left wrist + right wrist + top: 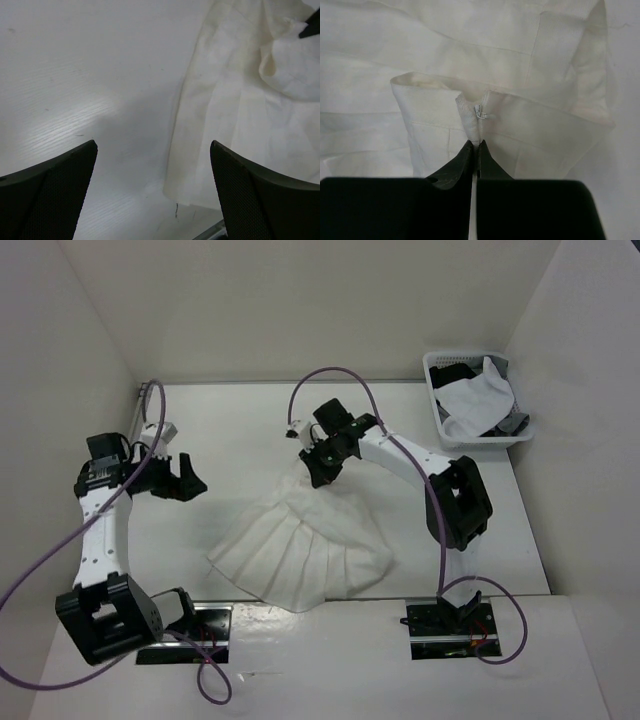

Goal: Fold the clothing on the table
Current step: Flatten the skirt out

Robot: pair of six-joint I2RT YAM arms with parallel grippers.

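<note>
The clothing (300, 550), a white pleated fan-shaped garment, spreads over the middle of the table (250, 430), its narrow waist end lifted at the back. My right gripper (322, 478) is shut on that waistband; in the right wrist view the jaws (476, 145) pinch the fabric just below a small zipper (480, 113). My left gripper (186, 480) hovers open to the left of the clothing, holding nothing. From the left wrist, the wide-apart fingers (55, 195) frame bare table, and the clothing's edge (225, 130) lies ahead on the right.
A white slotted basket (440, 425) holding white cloth and dark garments stands at the back right corner. White walls enclose the table on three sides. A metal rail (210, 232) runs along the table's near edge.
</note>
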